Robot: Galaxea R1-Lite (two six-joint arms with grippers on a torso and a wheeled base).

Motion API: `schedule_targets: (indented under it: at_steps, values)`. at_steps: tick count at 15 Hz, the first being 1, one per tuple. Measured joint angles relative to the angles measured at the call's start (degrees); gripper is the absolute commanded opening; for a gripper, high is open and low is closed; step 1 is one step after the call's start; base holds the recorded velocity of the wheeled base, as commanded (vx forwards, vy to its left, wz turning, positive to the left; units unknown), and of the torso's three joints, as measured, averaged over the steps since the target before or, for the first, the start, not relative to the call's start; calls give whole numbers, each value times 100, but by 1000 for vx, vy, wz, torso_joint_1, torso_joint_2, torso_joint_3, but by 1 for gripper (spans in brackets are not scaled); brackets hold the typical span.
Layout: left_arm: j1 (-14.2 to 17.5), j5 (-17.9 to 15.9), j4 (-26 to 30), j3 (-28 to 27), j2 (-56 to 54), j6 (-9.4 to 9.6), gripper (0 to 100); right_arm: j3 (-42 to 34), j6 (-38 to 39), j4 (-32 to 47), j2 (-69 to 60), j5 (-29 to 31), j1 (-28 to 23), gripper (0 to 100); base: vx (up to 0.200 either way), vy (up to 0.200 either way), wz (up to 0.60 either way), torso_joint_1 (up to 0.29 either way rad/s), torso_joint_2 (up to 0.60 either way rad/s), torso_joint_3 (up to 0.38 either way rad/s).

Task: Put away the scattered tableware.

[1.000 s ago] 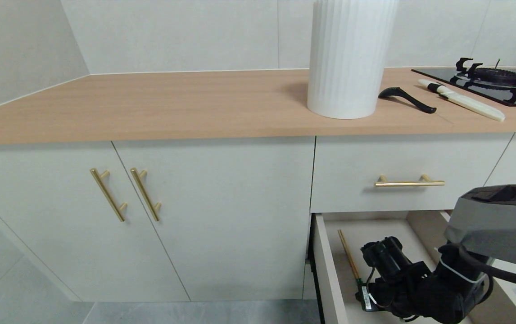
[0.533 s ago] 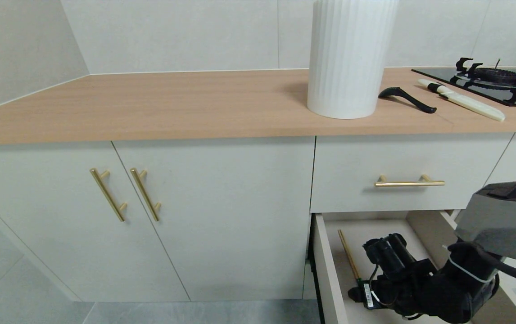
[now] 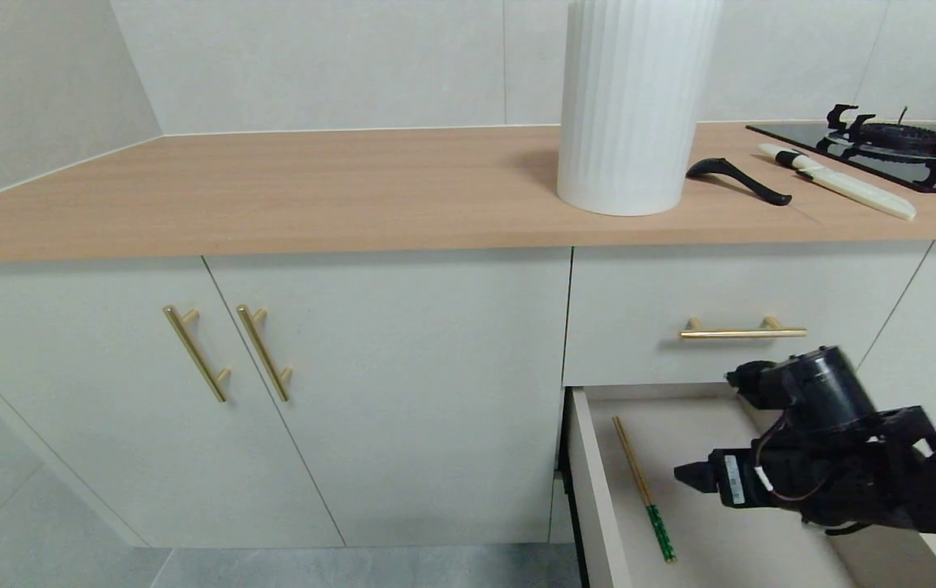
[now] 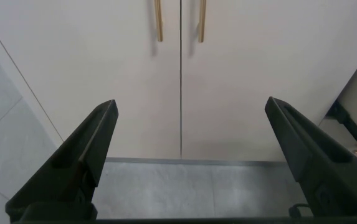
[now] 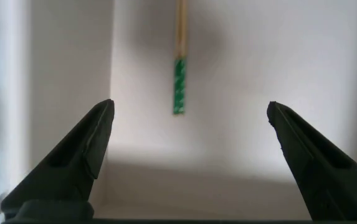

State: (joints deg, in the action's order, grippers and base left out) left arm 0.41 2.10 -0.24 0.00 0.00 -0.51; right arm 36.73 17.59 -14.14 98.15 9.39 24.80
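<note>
The right gripper [image 5: 189,107] is held with its two fingers [image 5: 94,140] spread wide apart and nothing between them. It is poised over the open drawer [image 3: 595,490], above the drawer floor and clear of it. Beneath it, a wooden chopstick with a green end [image 5: 179,62] is seen lying flat on the drawer floor (whether it is one stick or a close pair cannot be told). In the head view the chopstick is laid lengthwise near the drawer's left wall, its green end toward the drawer front, apart from the gripper.

The left gripper [image 4: 190,102] is likewise spread open and empty. It is pointed at the shut double cabinet doors [image 4: 180,74], low down near the grey floor [image 4: 184,190].

Above the open drawer, a second drawer with a gold bar handle [image 3: 743,331] is shut. On the wooden countertop [image 3: 313,192] a tall white ribbed cylinder [image 3: 631,106] is stood upright. Just to the right of the cylinder a black utensil [image 3: 737,180] is laid. Beyond that a cream-bladed knife [image 3: 840,181] is laid flat, near the edge of the black gas hob [image 3: 893,143].
</note>
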Motion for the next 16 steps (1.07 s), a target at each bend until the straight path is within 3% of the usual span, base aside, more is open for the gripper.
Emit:
schedule_targets:
  at_steps: [4, 8, 16]
  values:
    - [2, 0, 2, 0, 0, 0, 100, 161, -352, 273, -1133, -13, -421, 100, 0, 0, 0, 3, -15, -7]
    - [0, 0, 11, 2, 0, 0, 100, 157, -497, 290, -1474, -11, -482, 100, 0, 0, 0, 80, -250, -264]
    - [0, 0, 0, 0, 0, 0, 100, 116, -503, 276, -1535, -6, -471, 100, 0, 0, 0, 150, -497, -306]
